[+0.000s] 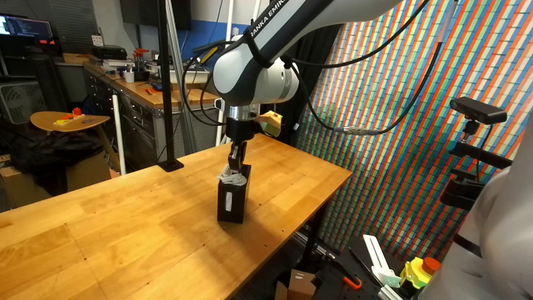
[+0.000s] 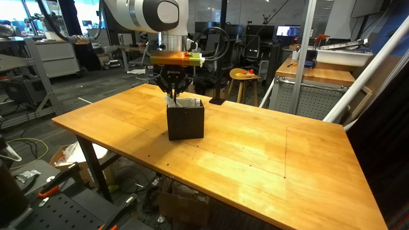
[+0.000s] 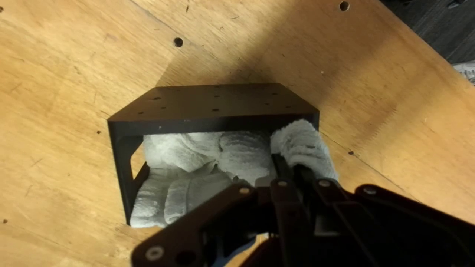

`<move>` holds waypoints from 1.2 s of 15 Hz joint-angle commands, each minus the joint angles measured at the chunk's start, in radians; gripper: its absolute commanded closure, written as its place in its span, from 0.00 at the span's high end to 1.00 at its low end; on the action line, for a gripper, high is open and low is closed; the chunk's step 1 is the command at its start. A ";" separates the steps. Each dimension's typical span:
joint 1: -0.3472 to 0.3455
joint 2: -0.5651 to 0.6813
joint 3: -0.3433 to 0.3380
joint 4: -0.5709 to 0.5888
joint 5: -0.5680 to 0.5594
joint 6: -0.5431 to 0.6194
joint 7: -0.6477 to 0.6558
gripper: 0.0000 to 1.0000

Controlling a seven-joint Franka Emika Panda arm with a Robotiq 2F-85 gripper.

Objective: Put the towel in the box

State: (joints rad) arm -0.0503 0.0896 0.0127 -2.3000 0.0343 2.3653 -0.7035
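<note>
The black box (image 1: 238, 208) stands upright on the wooden table in both exterior views (image 2: 185, 124), its top open. The light grey towel (image 3: 196, 152) lies bunched inside the box (image 3: 215, 102) in the wrist view and fills most of the opening. One end of it is draped over the box's rim, at the right in the wrist view. It also shows above the rim in both exterior views (image 1: 232, 179) (image 2: 188, 102). My gripper (image 3: 288, 161) points down at that end, fingers close together with towel between them (image 2: 173, 97). The towel partly hides the fingertips.
The wooden table (image 1: 125, 208) has its near edge not far from the box. A black post with a flat base (image 1: 170, 165) stands at the table's far edge, also visible in an exterior view (image 2: 217, 101). A patterned curtain (image 1: 374, 166) hangs beyond the table's side.
</note>
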 commanded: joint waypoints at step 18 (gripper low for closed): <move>-0.050 0.201 0.012 0.174 0.021 -0.001 -0.126 0.03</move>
State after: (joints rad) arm -0.0798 0.2354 0.0129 -2.1872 0.0350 2.3819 -0.7873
